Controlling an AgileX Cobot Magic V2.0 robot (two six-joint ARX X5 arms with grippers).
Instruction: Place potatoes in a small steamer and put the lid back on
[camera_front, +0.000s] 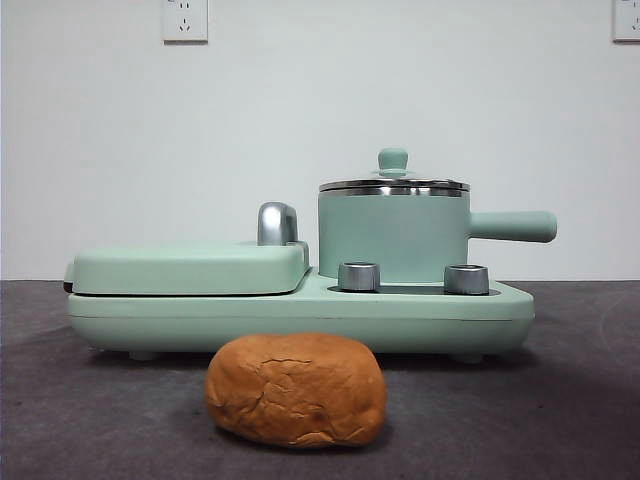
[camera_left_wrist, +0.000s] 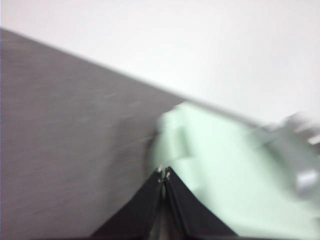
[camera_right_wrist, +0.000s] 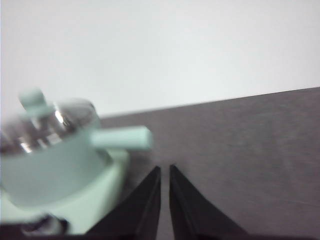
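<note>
Currently the lid (camera_front: 393, 184) is sitting on the small steamer (camera_front: 393, 237), the bread (camera_front: 296, 389) lying on the table (camera_front: 560, 400) in front. Both hands are hanging nearly pressed together, empty; right hand (camera_right_wrist: 165, 169) is best placed to pinch the knob squarely.

Left gripper (camera_left_wrist: 164, 172): two matte black jaws, each a flat wedge tapering to a narrow tip. Small bright metallic specks, possibly screws or pins, sit at both tips; the picture is too blurred to identify them. Right gripper (camera_right_wrist: 165, 169): two matte black jaws of the same wedge form, smooth-faced, with straight inner edges and no visible markings. No cables or labels visible on either. Neither arm appears in the front view.
</note>
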